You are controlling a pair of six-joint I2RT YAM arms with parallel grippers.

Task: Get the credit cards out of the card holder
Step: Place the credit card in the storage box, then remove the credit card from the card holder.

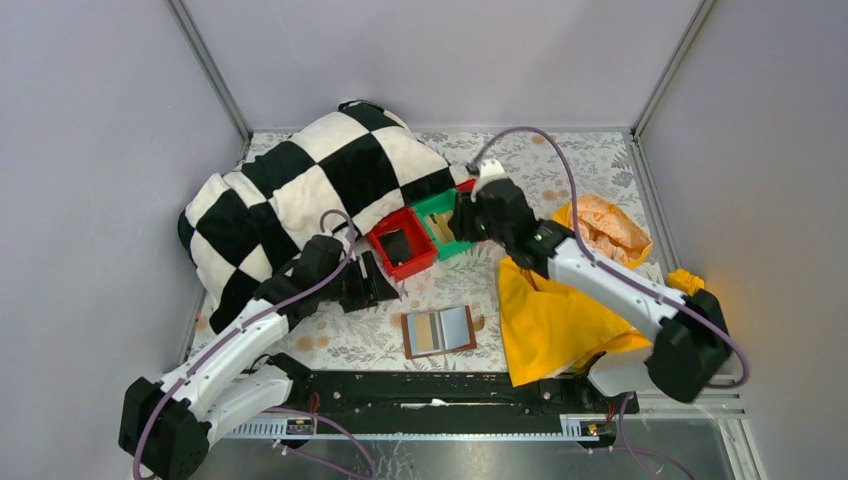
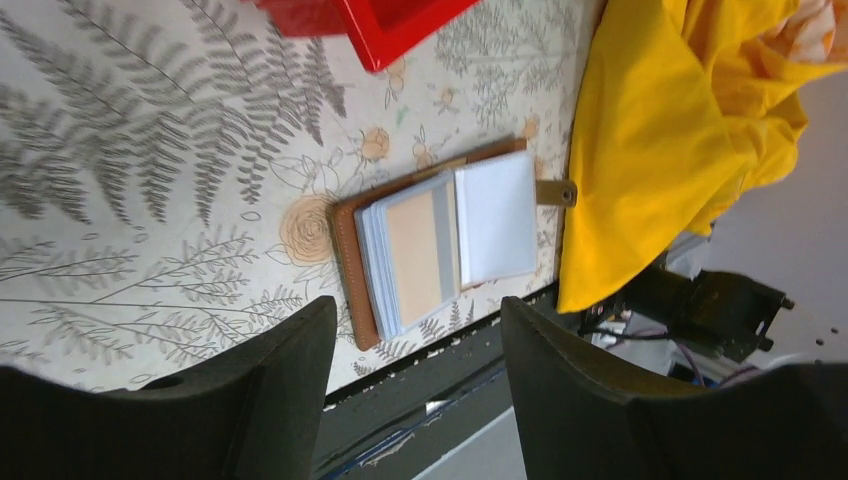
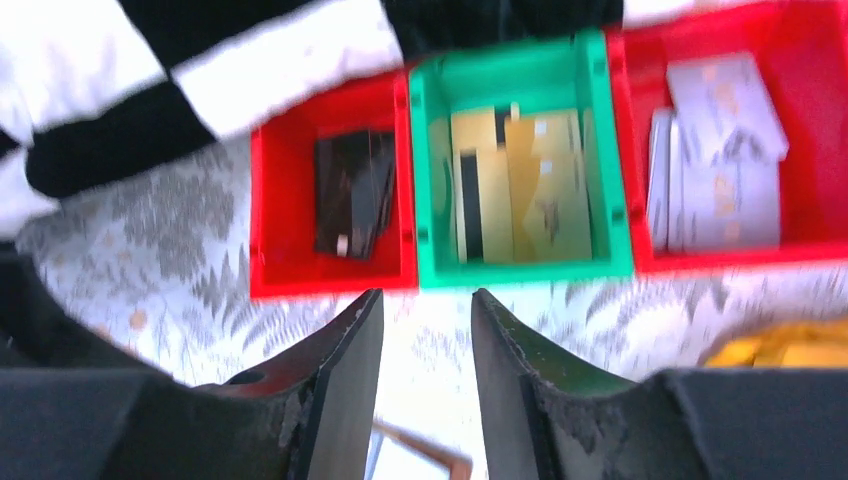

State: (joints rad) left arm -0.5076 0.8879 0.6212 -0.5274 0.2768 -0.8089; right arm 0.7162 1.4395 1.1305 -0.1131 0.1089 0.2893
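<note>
Card holder open flat on desk, credit cards inside | left hand wide, empty | right hand narrowly parted, empty, by green bin

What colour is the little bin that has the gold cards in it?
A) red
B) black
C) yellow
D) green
D: the right wrist view shows the gold cards lying inside the green bin.
</note>
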